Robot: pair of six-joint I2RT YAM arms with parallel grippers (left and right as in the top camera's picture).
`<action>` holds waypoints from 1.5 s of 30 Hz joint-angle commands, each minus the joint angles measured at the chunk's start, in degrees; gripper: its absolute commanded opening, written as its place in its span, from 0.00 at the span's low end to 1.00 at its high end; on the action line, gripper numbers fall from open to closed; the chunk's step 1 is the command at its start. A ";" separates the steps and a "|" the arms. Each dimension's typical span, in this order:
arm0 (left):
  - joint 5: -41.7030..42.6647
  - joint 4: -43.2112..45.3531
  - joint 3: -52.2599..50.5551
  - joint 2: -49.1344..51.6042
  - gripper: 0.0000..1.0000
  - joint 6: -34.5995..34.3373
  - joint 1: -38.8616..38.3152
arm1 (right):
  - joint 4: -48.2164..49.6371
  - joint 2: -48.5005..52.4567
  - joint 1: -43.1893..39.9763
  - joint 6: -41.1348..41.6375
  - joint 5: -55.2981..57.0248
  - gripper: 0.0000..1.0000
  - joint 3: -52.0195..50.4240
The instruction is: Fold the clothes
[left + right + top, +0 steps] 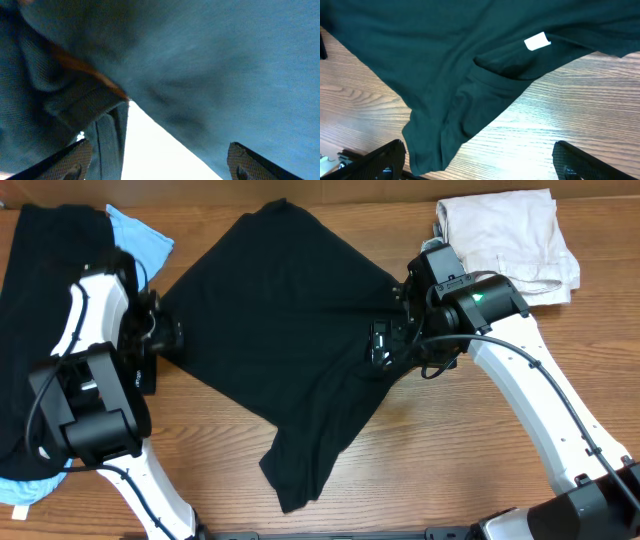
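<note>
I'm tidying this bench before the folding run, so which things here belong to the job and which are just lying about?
Job: large black T-shirt spread mid-table; black cloth pile at left; light-blue garment beside it; beige cloth garment upper right.
Lying about: no stray item shows; only the wooden table underneath.

T-shirt on table btwn L pincer, R pincer.

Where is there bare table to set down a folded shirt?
Bare table shows along the top edge between the black shirt and the beige pile, and at the front between that shirt and the right arm. The left side is crowded: dark clothes, a blue shirt and the left arm.
</note>
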 commanded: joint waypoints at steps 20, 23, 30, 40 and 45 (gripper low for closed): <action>-4.09 8.63 -10.80 0.20 0.98 -10.34 11.54 | 0.35 -0.42 0.07 0.09 3.19 1.00 0.76; -0.35 7.91 -8.70 0.15 1.00 -6.95 11.10 | 0.63 -0.42 0.07 0.07 3.91 1.00 0.76; 1.20 3.43 2.12 -0.07 1.00 -1.55 4.70 | 1.20 -0.42 0.07 0.11 3.87 1.00 0.76; 0.63 8.52 12.28 0.42 1.00 2.25 -1.14 | 1.40 -0.42 0.07 0.09 3.87 1.00 0.76; 0.26 9.70 12.15 3.78 1.00 2.27 -0.07 | 1.40 -0.42 0.07 0.07 3.89 1.00 0.76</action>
